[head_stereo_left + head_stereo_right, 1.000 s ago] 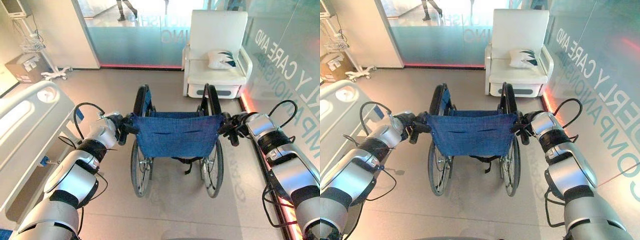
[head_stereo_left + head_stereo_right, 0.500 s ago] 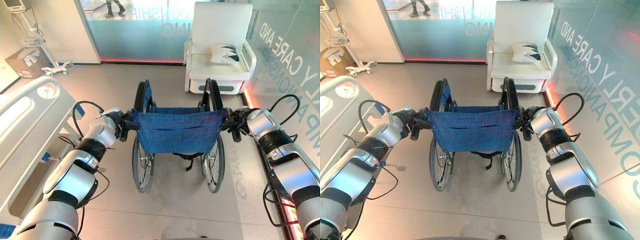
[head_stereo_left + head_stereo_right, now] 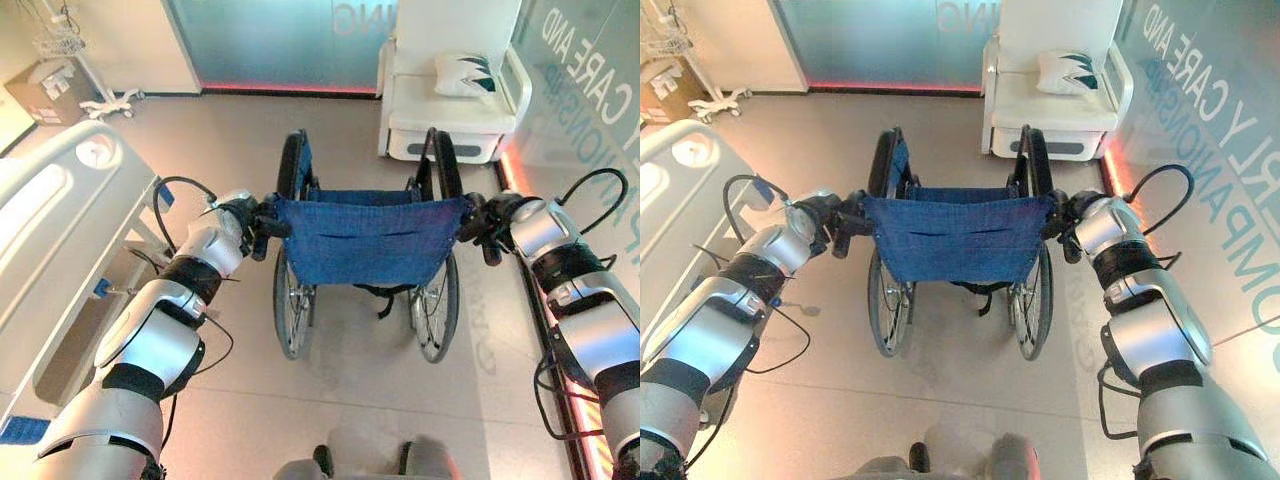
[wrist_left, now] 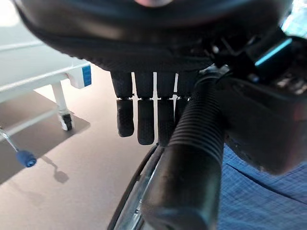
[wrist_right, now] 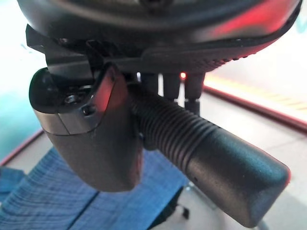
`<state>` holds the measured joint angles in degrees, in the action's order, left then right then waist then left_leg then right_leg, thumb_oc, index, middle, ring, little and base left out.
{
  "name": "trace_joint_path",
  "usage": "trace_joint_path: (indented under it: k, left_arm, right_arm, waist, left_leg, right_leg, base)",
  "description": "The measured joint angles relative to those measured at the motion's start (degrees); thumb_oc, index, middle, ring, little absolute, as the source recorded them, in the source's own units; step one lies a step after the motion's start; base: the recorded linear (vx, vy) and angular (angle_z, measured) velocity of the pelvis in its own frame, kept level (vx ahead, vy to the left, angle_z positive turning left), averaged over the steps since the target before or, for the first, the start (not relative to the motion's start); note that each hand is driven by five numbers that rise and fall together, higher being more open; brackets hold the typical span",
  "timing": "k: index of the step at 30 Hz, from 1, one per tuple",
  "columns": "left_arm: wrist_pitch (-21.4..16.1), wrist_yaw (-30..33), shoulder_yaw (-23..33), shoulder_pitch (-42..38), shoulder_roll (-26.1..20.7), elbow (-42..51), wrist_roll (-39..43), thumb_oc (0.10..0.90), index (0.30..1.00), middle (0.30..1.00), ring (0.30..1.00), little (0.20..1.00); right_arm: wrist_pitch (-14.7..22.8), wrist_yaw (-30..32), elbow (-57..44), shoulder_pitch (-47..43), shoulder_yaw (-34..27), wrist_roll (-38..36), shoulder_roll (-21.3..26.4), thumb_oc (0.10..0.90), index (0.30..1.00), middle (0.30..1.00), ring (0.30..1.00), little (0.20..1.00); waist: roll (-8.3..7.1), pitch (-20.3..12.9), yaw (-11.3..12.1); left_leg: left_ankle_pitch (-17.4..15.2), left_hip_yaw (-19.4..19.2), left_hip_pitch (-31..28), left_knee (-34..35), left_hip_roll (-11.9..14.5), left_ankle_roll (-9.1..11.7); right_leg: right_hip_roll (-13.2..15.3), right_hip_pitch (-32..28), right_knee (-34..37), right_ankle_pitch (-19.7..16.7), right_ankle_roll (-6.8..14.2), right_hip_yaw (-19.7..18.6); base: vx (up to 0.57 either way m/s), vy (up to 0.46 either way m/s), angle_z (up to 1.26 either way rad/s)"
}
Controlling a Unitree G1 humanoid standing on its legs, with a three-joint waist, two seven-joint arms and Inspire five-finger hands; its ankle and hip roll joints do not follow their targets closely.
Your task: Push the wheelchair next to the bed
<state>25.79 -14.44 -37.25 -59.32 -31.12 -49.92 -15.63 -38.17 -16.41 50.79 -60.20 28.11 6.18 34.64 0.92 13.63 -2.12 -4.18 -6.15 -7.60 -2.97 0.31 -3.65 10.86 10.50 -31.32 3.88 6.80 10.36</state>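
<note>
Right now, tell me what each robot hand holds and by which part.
Both hold the wheelchair: left robot hand on its left push handle, right robot hand on its right push handle.

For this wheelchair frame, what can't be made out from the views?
- Seat and footrests of the wheelchair: hidden in both eye views behind its blue backrest.
- Most of the bed: cut off by the eye views' left edge, so the gap along its length cannot be judged.
- Left hand: the left wrist view shows fingers hanging behind the grip, contact unclear.
- Right hand: fingers mostly hidden behind the ribbed grip in the right wrist view.
</note>
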Motion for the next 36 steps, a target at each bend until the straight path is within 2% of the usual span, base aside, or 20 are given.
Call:
trace_joint_path:
  k: [2, 4, 7, 8, 10, 11, 12, 14, 15, 19, 20, 22, 24, 25, 27, 29, 30, 33, 35, 36]
  left_arm:
    - [1.0, 0.1, -0.6, 0.0, -0.2, 0.3, 0.0, 0.400, 0.300, 0.300, 0.300, 0.300]
    - [1.2, 0.7, 0.5, 0.0, -1.4, 0.9, 0.7, 0.400, 0.300, 0.300, 0.300, 0.300]
    - [0.0, 2.3, 0.7, 0.1, -1.3, 0.8, 0.8, 0.400, 0.300, 0.300, 0.300, 0.300]
    - [-0.8, 2.8, 1.0, 0.1, -1.3, 0.9, 1.8, 0.400, 0.300, 0.300, 0.300, 0.300]
    - [-1.4, 3.0, 1.1, -0.1, -1.4, 1.2, 2.0, 0.400, 0.300, 0.300, 0.300, 0.300]
    - [-1.7, 3.8, 1.0, 0.0, -1.5, 1.6, 2.8, 0.400, 0.300, 0.300, 0.300, 0.300]
    - [-1.8, 4.9, 1.0, -0.1, -1.1, 1.5, 3.3, 0.400, 0.300, 0.300, 0.300, 0.300]
    - [-1.7, 5.4, 0.6, 0.3, -0.7, 1.4, 5.3, 0.400, 0.300, 0.300, 0.300, 0.300]
    - [-1.7, 5.4, 0.3, 0.3, -0.6, 1.6, 5.5, 0.400, 0.300, 0.300, 0.300, 0.300]
    - [-1.1, 5.9, -2.3, 0.5, -1.0, 0.9, 7.2, 0.400, 0.300, 0.300, 0.300, 0.300]
    - [-1.2, 6.6, -2.8, 0.5, -1.0, 0.3, 7.5, 0.400, 0.300, 0.300, 0.300, 0.300]
    - [-1.2, 7.4, -3.0, 1.1, -1.0, 0.4, 7.5, 0.400, 0.300, 0.300, 0.300, 0.300]
    - [-1.8, 7.8, -3.3, 2.4, -0.9, 0.9, 7.4, 0.400, 0.300, 0.300, 0.300, 0.300]
    - [-1.8, 7.8, -3.5, 2.7, -0.9, 1.2, 7.4, 0.400, 0.300, 0.300, 0.300, 0.300]
    - [-1.8, 7.8, -3.5, 3.5, -1.1, 2.0, 7.4, 0.400, 0.300, 0.300, 0.300, 0.300]
    - [-1.9, 7.9, -2.9, 3.5, -1.3, 2.5, 7.3, 0.400, 0.300, 0.300, 0.300, 0.300]
    - [-1.9, 7.7, -2.2, 3.6, -1.7, 3.2, 7.3, 0.400, 0.300, 0.300, 0.300, 0.300]
    - [-1.9, 6.3, -1.7, 4.9, -3.4, 5.4, 7.3, 0.400, 0.300, 0.300, 0.300, 0.300]
    - [-1.9, 5.5, -0.2, 6.6, -4.3, 7.2, 6.8, 0.400, 0.300, 0.300, 0.300, 0.300]
    - [-2.2, 5.4, 0.5, 6.8, -4.6, 7.9, 6.1, 0.400, 0.300, 0.300, 0.300, 0.300]
  right_arm:
    - [0.0, -0.1, -1.9, 1.4, -0.4, -0.1, 0.1, 0.400, 0.300, 0.300, 0.300, 0.300]
    - [0.0, -0.1, -4.5, 1.2, -1.0, -0.1, 0.5, 0.400, 0.300, 0.300, 0.300, 0.300]
    - [0.0, 0.1, -4.5, 0.7, -1.0, -0.1, 1.0, 0.400, 0.300, 0.300, 0.300, 0.300]
    - [0.0, 0.0, -4.5, 0.4, -1.0, -0.3, 1.4, 0.400, 0.300, 0.300, 0.300, 0.300]
    - [0.0, 0.1, -4.4, 0.4, -0.9, -1.3, 2.1, 0.400, 0.300, 0.300, 0.300, 0.300]
    - [0.1, 0.1, -4.2, -0.1, -0.3, -2.1, 2.6, 0.400, 0.300, 0.300, 0.300, 0.300]
    - [0.7, 0.5, -3.6, -1.1, 0.0, -2.1, 2.9, 0.400, 0.300, 0.300, 0.300, 0.300]
    - [1.6, 1.2, -3.6, -1.1, 1.5, -2.3, 3.8, 0.400, 0.300, 0.300, 0.300, 0.300]
    - [1.7, 1.3, -3.4, -0.9, 1.5, -2.6, 4.0, 0.400, 0.300, 0.300, 0.300, 0.300]
    - [3.1, 1.4, -3.0, 0.1, 2.0, -3.3, 3.6, 0.400, 0.300, 0.300, 0.300, 0.300]
    - [3.6, 1.7, -1.8, -0.1, 2.3, -3.8, 2.7, 0.400, 0.300, 0.300, 0.300, 0.300]
    - [3.7, 2.4, 0.0, 0.1, 2.3, -3.9, 1.4, 0.400, 0.300, 0.300, 0.300, 0.300]
    - [3.9, 3.0, 2.2, 0.8, 2.3, -4.3, 0.3, 0.400, 0.300, 0.300, 0.300, 0.300]
    - [3.9, 3.1, 2.3, 1.2, 2.3, -4.3, 0.2, 0.400, 0.300, 0.300, 0.300, 0.300]
    - [4.7, 3.3, 2.3, 2.0, 2.1, -4.4, 0.1, 0.400, 0.300, 0.300, 0.300, 0.300]
    - [4.2, 3.5, 1.9, 1.7, 2.1, -4.4, 0.5, 0.400, 0.300, 0.300, 0.300, 0.300]
    - [4.2, 3.5, 0.9, 1.7, 2.1, -4.4, 1.1, 0.400, 0.300, 0.300, 0.300, 0.300]
    - [4.0, 2.4, 0.0, 1.9, 2.2, -4.3, 1.3, 0.400, 0.300, 0.300, 0.300, 0.300]
    - [4.0, 1.6, -0.5, 2.8, 2.2, -4.3, 1.4, 0.400, 0.300, 0.300, 0.300, 0.300]
    - [4.0, 1.5, -0.7, 3.5, 1.8, -4.4, 1.4, 0.400, 0.300, 0.300, 0.300, 0.300]
  waist:
    - [-0.89, 0.3, -0.6]
    - [-1.68, 0.1, -2.9]
    - [-1.80, 0.1, -3.3]
    - [-1.67, -0.1, -3.2]
    - [-2.54, -1.5, -3.3]
    - [-3.48, -2.4, -3.1]
    - [-2.58, -2.2, -3.8]
    - [-0.29, -2.8, -3.3]
    - [-0.40, -2.7, -2.6]
    - [-1.20, -3.2, -1.2]
    - [-2.02, -3.2, -0.8]
    - [-4.15, -3.2, 0.7]
    - [-5.52, -3.4, 1.9]
    - [-5.40, -3.3, 2.2]
    - [-4.49, -3.4, 3.6]
    - [-3.70, -3.6, 4.7]
    - [-2.16, -3.1, 6.6]
    - [-0.41, -2.7, 7.1]
    - [-0.19, -3.6, 7.3]
    - [-1.51, -4.4, 7.6]
  left_leg:
    - [-0.4, 1.5, -0.5, 0.5, -0.8, -0.1]
    - [-0.5, 2.9, 1.6, 0.1, -1.5, 0.0]
    - [-0.9, 4.4, 2.0, -0.3, -1.1, 0.7]
    - [-1.4, 4.8, 2.4, -0.7, 0.2, 1.5]
    - [-1.9, 6.4, 3.4, -0.5, 1.1, 2.3]
    - [-2.5, 6.4, 3.2, -0.9, 1.8, 3.5]
    - [-3.4, 5.9, 5.0, -6.9, 2.7, 4.4]
    - [-5.8, 3.3, 5.6, -11.1, 5.7, 6.2]
    - [-5.3, 2.8, 5.7, -12.6, 6.4, 6.7]
    - [-2.4, 2.5, 6.5, -18.5, 8.0, 7.7]
    - [-0.8, 2.7, 9.7, -25.5, 8.1, 8.8]
    - [-1.1, 2.8, 13.3, -29.3, 6.3, 8.9]
    - [-1.1, 1.0, 14.3, -20.7, 2.1, 8.6]
    - [-0.9, 0.2, 14.8, -17.7, 1.0, 8.4]
    - [0.3, -0.4, 17.3, -13.4, -0.1, 7.2]
    - [2.5, 0.1, 21.3, -5.6, -0.7, 8.6]
    - [3.5, 1.0, 22.4, -0.3, 0.5, 8.7]
    - [3.4, 0.8, 23.9, -0.9, 1.8, 8.5]
    - [3.0, 0.8, 23.4, -7.2, 1.4, 7.3]
    - [4.2, 0.6, 23.3, -8.7, -0.8, 5.6]
  right_leg:
    - [-0.9, 1.2, 7.4, -0.1, 0.0, 0.0]
    - [0.0, 3.6, 20.3, -1.6, 2.1, -0.4]
    - [1.4, 5.1, 21.3, -2.2, 2.8, -0.8]
    - [1.1, 5.3, 16.8, -2.1, 2.7, -1.0]
    - [0.7, 3.3, 15.2, -1.7, 2.8, -1.3]
    - [-0.1, 1.5, 16.5, -2.0, -0.3, -1.7]
    - [-0.9, 1.1, 15.6, -0.9, -2.0, -0.3]
    - [-3.0, 0.4, 14.4, 1.2, -3.5, 1.6]
    - [-4.3, 0.0, 13.4, 2.8, -4.3, 2.1]
    - [-6.1, -3.4, 14.1, 5.8, -6.4, 3.0]
    - [-6.5, -4.6, 14.6, 6.0, -7.1, 2.5]
    - [-6.4, -6.6, 16.9, 5.7, -7.1, 1.0]
    - [-7.1, -11.9, 22.7, 4.5, -7.5, -0.3]
    - [-7.6, -13.7, 24.2, 4.2, -7.5, -0.3]
    - [-9.0, -16.2, 25.7, 4.4, -7.6, -0.9]
    - [-9.7, -17.8, 27.8, 5.6, -7.5, -3.2]
    - [-10.6, -19.6, 28.8, 5.7, -7.4, -5.7]
    - [-10.7, -24.4, 30.1, 8.2, -6.1, -8.6]
    - [-9.5, -26.6, 29.2, 11.2, -4.8, -8.9]
    - [-7.6, -27.0, 27.3, 13.8, -4.4, -9.1]
  base:
    - [0.49, -0.252, 0.15]
    - [0.44, -0.285, 0.48]
    - [0.39, -0.352, 0.44]
    - [0.42, -0.355, 0.54]
    - [0.36, -0.281, 0.60]
    - [0.42, -0.336, 0.62]
    - [0.45, -0.364, 0.54]
    - [0.41, -0.351, 0.32]
    - [0.44, -0.347, 0.25]
    - [0.35, -0.198, 0.09]
    - [0.36, -0.097, 0.07]
    - [0.35, -0.037, -0.09]
    - [0.41, -0.011, -0.10]
    - [0.51, 0.047, -0.34]
    - [0.61, 0.088, -0.30]
    - [0.61, 0.153, -0.57]
    - [0.50, 0.185, -0.95]
    - [0.49, 0.233, -0.65]
    - [0.51, 0.221, -0.52]
    - [0.54, 0.228, -0.45]
